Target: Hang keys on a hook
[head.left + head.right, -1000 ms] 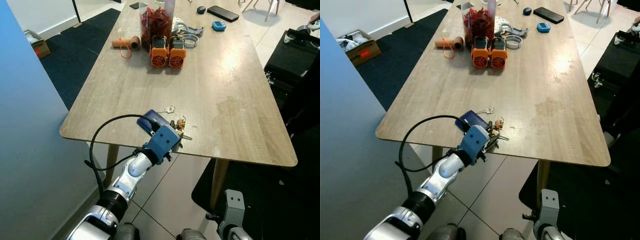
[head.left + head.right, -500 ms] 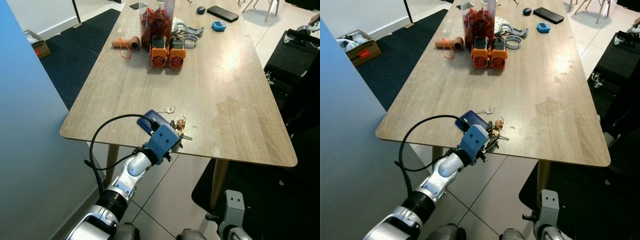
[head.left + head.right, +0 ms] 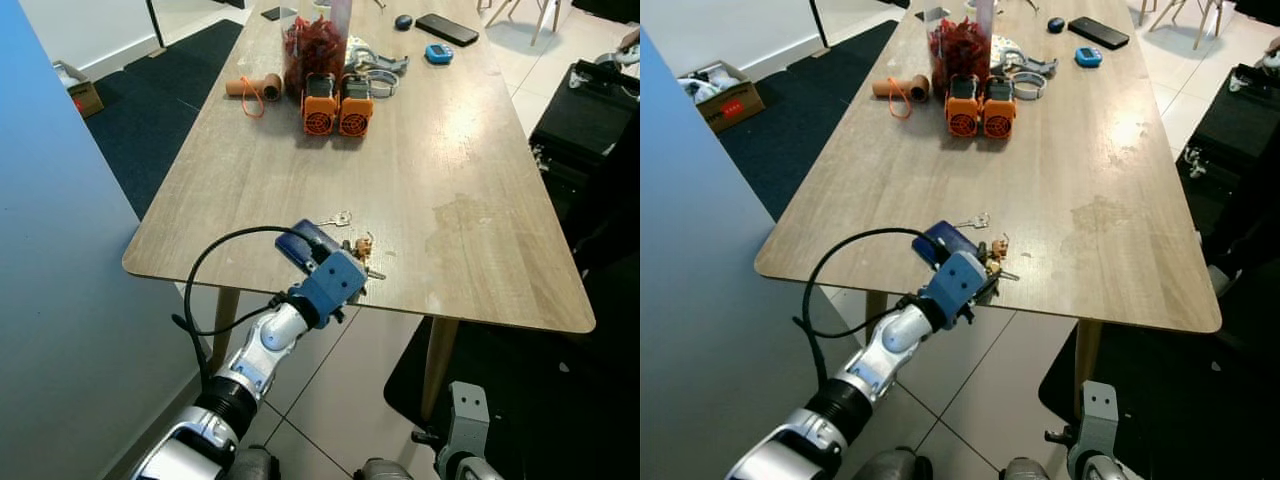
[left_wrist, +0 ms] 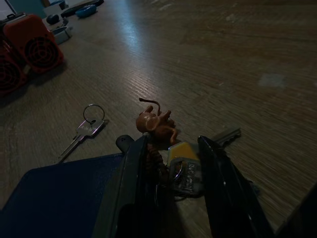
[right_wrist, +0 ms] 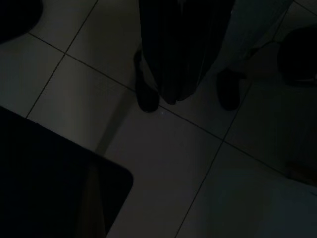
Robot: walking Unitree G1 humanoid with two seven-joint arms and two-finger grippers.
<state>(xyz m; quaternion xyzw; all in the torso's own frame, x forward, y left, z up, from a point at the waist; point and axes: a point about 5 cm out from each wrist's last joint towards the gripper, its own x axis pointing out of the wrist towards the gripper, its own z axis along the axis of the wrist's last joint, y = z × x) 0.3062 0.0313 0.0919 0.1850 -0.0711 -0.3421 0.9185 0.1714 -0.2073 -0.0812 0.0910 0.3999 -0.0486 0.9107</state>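
Observation:
A bunch of keys [image 3: 358,250] lies near the front edge of the wooden table [image 3: 450,150]. It has a yellow-capped key [image 4: 182,158] and a small brown figurine [image 4: 156,123]. My left gripper [image 4: 173,144] rests low over the table, open, with one black finger on each side of the bunch. A dark blue wallet [image 4: 59,193] lies against one finger. A single silver key on a ring [image 3: 335,218] lies apart, just beyond the wallet. My right gripper [image 5: 168,96] hangs over the tiled floor with its fingers together.
Two orange fan-like units [image 3: 335,105], a jar of red things [image 3: 312,45], a cardboard tube [image 3: 250,86] and a phone [image 3: 445,27] stand at the table's far end. A blue wall [image 3: 50,250] is close on the left. A black case [image 3: 590,110] stands to the right.
The view has shifted very slightly. My left gripper stays at the key bunch, and the keys have not moved.

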